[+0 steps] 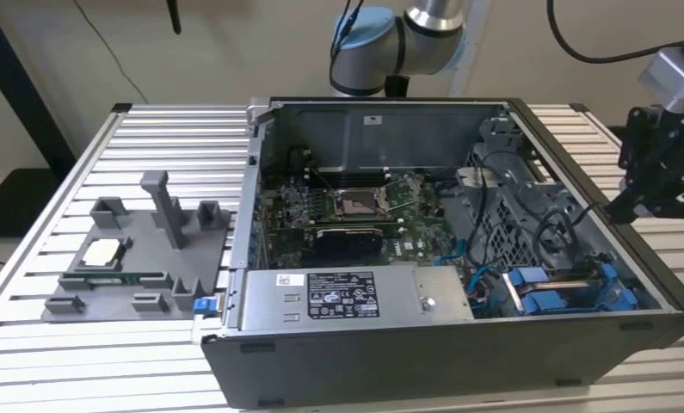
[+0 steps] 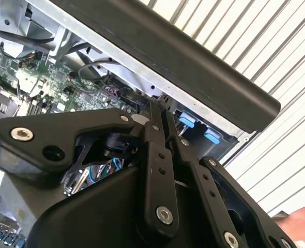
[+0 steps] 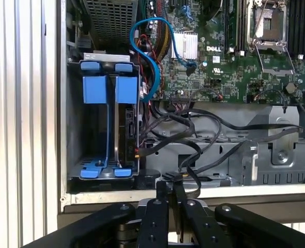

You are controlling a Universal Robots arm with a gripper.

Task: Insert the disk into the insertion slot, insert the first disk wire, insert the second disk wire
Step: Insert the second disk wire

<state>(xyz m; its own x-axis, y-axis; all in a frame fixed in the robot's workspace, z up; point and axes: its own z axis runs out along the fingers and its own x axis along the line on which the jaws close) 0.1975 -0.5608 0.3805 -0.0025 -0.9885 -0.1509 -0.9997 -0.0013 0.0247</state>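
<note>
Closed end effector hovers outside the case, near the insertion slot

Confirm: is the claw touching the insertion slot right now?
Apart. The exterior view shows the claw hanging at the outer edge of the case, with open space between it and the insertion slot inside.

The sticker on the box, at six o'clock in the case, bore unreadably small print; the board bore a white logo.
</note>
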